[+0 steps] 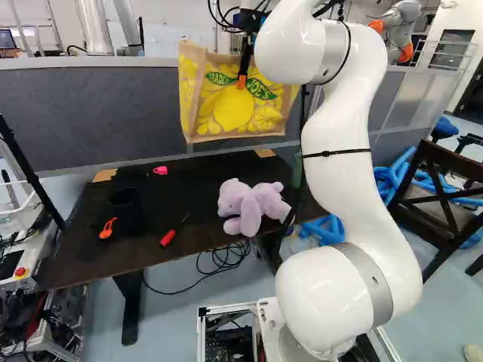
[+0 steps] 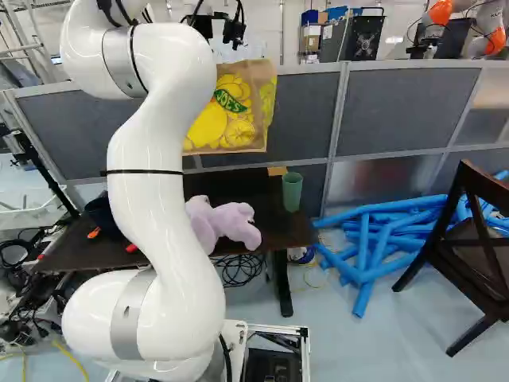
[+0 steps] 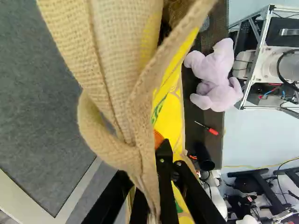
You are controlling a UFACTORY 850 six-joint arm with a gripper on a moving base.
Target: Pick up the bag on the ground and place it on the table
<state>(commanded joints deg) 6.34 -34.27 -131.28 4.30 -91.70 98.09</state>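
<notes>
White arm (image 1: 339, 181), held bag (image 1: 215, 113), dark table (image 1: 177, 200), partition (image 1: 90, 113)

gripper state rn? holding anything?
Gripper: closed, holding the yellow lemon-print bag by its upper part; the bag hangs from it, not set down.

The gripper (image 1: 241, 80) is pinching the bag (image 3: 117, 60) at lower centre; a plush (image 3: 216, 77) is lying on the table (image 3: 212, 147) at upper right; a screwdriver (image 3: 213, 131) is lying below it.
</notes>
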